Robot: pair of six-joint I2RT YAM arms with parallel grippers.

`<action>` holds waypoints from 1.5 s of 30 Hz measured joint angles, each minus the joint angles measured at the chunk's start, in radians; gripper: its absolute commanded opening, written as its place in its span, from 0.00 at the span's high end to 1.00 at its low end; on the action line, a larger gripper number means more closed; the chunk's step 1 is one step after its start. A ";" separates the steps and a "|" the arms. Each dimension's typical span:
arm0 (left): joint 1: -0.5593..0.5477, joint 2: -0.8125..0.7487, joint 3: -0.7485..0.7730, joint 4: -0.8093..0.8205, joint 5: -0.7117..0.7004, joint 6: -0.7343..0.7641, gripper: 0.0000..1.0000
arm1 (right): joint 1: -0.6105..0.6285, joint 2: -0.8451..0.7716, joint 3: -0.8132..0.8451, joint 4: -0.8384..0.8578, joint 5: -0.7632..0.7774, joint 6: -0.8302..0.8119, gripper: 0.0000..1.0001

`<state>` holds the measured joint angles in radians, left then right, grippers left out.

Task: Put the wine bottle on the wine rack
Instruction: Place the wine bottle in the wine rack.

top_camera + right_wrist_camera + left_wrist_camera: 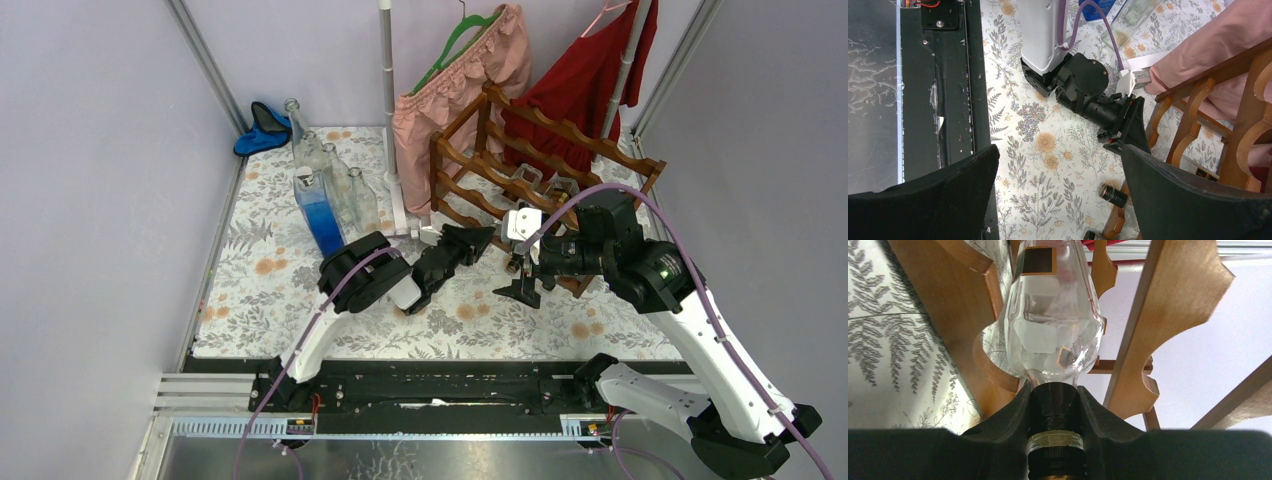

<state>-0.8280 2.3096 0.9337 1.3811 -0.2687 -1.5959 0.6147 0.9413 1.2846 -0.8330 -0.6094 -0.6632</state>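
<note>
The wine rack (545, 165) is reddish-brown wood with wavy rails and stands at the back right. My left gripper (488, 240) reaches to its near-left side. In the left wrist view it (1055, 395) is shut on the dark capped neck of a clear glass wine bottle (1053, 315). The bottle's body lies between the rack's scalloped rails (1168, 300). My right gripper (522, 285) hovers in front of the rack. It is open and empty (1059, 152) above the floral cloth, and the left gripper (1120, 122) shows beyond it.
Two dark-capped bottle necks (1113, 195) stick out of the rack's low tier. Several clear bottles (345, 185) and a blue one (320, 215) stand at the back left. A pink garment (460, 90) and a red one (590, 80) hang behind the rack.
</note>
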 measured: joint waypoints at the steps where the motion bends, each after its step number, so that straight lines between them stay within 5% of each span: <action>1: 0.001 -0.004 -0.001 0.000 0.001 0.001 1.00 | 0.000 0.000 0.000 0.000 0.000 0.000 0.00; 17: 0.013 -0.043 0.001 -0.014 0.019 0.008 1.00 | 0.000 0.000 0.000 0.000 -0.001 0.000 0.00; 36: 0.012 0.155 0.196 0.018 0.002 -0.036 1.00 | 0.000 -0.004 0.000 -0.005 -0.002 -0.001 0.00; 41: 0.012 0.175 0.221 0.021 -0.004 -0.037 0.93 | 0.000 -0.004 0.000 -0.007 -0.002 -0.001 0.00; 45: 0.012 0.175 0.221 0.020 -0.005 -0.045 0.78 | 0.000 -0.004 0.000 -0.007 -0.002 -0.001 0.00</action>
<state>-0.8162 2.4844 1.1549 1.4014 -0.2733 -1.6409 0.6144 0.9371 1.2846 -0.8402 -0.6109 -0.6640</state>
